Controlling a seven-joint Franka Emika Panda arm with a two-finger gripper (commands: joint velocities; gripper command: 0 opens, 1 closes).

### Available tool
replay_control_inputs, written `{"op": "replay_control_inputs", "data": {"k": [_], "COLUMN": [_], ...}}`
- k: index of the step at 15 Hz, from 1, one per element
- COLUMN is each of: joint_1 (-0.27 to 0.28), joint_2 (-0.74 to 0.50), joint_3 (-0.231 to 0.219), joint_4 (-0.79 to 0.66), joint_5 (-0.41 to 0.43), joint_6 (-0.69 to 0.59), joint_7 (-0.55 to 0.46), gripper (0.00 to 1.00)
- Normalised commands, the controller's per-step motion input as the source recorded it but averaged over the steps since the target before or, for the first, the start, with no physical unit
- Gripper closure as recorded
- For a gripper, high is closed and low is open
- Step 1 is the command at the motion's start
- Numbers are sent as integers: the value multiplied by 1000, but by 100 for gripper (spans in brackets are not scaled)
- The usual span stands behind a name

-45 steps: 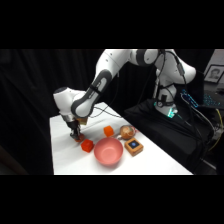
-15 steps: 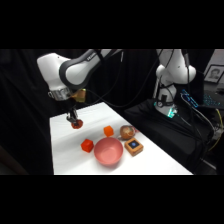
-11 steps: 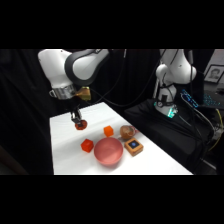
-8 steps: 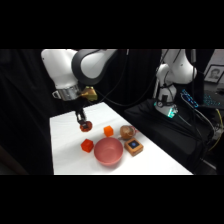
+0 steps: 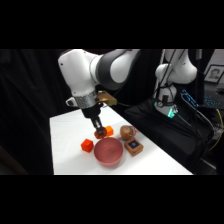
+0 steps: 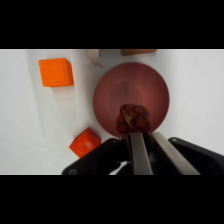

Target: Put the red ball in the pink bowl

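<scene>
Hanging above the bowl's rim, the gripper [image 5: 99,133], moved rightward from a second ago, grips what seems the red ball [image 6: 132,119] over the pink bowl [image 5: 108,151], whose far rim crowds the tan ball [image 5: 127,132] and brown block [image 5: 134,145].

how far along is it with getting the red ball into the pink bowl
Done: the red ball is picked up, pinched in the end effector off the table. In hand: the wrist view shows it above the pink bowl, near the rim. Left: release it; the bowl looks empty, and two orange cubes sit beside it.
</scene>
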Motion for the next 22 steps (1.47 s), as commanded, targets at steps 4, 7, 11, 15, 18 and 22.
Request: {"op": "replay_control_inputs", "data": {"k": [4,7,11,15,18,22], "joint_1": [42,26,8,-13,-34,-44], "joint_2": [-208,-152,-86,-48,-56,-102], "joint_3": [37,28,19,32,60,73], "joint_4": [-425,-371,-270,-167,-107,-65], "joint_5": [5,4,-3,18,43,28], "joint_6": [352,419,367,279,158,11], "joint_7": [-57,-55,-59,-98,-163,-207], "gripper": [95,96,96,66,42,9]}}
